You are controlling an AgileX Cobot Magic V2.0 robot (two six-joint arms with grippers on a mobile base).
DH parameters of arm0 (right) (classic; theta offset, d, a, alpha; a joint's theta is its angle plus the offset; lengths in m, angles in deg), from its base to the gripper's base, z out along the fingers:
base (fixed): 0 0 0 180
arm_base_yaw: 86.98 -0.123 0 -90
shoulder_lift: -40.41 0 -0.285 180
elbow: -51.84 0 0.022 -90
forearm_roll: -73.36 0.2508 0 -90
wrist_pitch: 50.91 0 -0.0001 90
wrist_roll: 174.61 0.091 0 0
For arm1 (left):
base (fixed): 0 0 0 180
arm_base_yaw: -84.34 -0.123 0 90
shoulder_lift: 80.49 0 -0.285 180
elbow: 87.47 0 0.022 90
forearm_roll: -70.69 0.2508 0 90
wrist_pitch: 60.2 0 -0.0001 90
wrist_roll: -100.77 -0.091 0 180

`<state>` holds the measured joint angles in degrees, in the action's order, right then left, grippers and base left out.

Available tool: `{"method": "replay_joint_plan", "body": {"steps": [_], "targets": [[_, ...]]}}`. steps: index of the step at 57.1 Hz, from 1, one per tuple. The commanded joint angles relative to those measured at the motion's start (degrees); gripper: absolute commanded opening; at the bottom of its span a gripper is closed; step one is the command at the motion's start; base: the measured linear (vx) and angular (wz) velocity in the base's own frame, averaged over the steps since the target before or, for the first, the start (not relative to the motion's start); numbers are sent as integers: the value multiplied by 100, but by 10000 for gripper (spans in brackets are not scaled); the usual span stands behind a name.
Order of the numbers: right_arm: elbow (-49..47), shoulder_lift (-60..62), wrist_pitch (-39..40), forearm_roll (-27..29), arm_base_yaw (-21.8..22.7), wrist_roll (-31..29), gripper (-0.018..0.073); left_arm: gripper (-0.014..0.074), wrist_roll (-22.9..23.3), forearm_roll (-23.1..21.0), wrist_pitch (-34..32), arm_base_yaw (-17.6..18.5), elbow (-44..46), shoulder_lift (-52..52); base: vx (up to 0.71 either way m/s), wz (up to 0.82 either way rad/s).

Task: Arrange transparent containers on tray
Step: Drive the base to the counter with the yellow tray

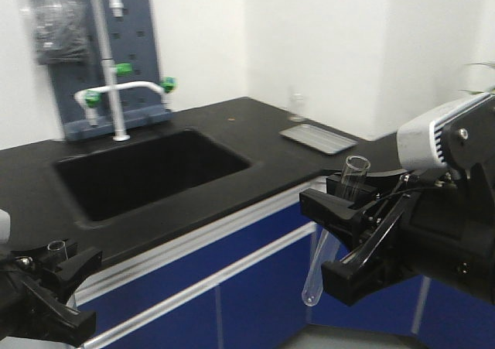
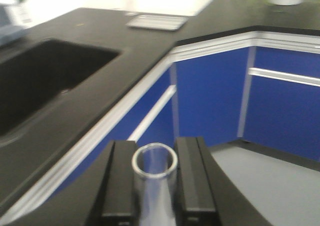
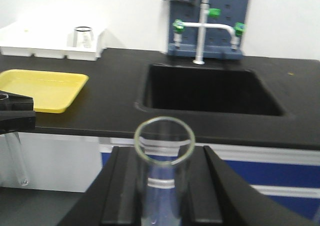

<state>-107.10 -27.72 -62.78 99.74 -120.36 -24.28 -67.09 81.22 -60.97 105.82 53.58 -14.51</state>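
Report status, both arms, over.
Left gripper shut on test tube. Right gripper shut on second test tube. No tubes on yellow tray. No obstruction seen.

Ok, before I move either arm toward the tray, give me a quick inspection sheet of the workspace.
Surface: black countertop with a sunken sink.
Job's things: yellow tray, visible part bare, left of the sink in the right wrist view; left test tube and right test tube both held, none placed.
Clutter: white bins holding a beaker behind the yellow tray; metal tray and a small glass near the far corner.
Grippers: left gripper shut on its tube; right gripper shut on its tube; both out in front of the counter edge.
Cables: nothing seen.
Surroundings: faucet with green knobs, pegboard, blue cabinets, white walls.
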Motion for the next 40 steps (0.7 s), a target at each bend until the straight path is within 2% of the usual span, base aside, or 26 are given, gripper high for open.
{"method": "replay_joint_plan", "body": {"steps": [1,40], "targets": [[-200,105,431,-1,23,-54,86,177,21,-52,-477,39,205,-81,9,65],[-200,105,431,-1,23,-54,86,177,21,-52,-477,39,205,-81,11,53]]}}
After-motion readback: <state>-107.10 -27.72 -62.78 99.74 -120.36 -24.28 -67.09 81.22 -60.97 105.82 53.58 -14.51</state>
